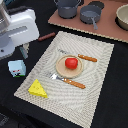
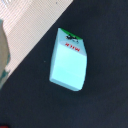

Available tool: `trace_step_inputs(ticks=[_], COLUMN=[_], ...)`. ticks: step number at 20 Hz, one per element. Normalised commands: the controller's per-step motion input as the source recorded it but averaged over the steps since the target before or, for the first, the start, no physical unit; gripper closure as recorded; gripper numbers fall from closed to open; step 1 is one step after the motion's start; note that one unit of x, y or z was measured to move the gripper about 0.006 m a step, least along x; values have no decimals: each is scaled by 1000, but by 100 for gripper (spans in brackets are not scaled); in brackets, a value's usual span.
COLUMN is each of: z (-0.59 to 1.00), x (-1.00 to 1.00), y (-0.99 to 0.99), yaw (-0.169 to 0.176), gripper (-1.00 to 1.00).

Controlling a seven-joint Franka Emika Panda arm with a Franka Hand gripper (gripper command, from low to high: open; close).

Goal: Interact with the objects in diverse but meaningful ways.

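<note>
Cheese wedge (image 1: pixel 37 88) lies nearest; end effector (image 1: pixel 24 49) above milk carton (image 1: pixel 17 68), gripper open.

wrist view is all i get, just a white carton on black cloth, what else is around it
Observer: In the exterior view the carton stands off the woven placemat, just past its edge on the exterior view's left.
Operator: any other food nearby
Observer: A yellow cheese wedge lies on the placemat's near corner, close to the carton.
Operator: and the tomato
Observer: The red tomato sits on the tan plate mid-mat, with a fork and knife on either side of the plate.
Operator: sausage?
Observer: The brown sausage lies on the black cloth past the mat's left edge, near its far-left corner.
</note>
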Motion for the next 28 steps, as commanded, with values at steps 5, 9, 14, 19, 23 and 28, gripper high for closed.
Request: trace_step_inputs(ticks=[5,9,14,19,23,28], z=[-407,-486,-474,-261,-151,-269], x=[-246,-323,-339,-518,-622,-598], y=[173,145,214,186,180,207], yaw=[-9,0,0,0,0,0], gripper=[-100,-100,-100,-100,-100,-100])
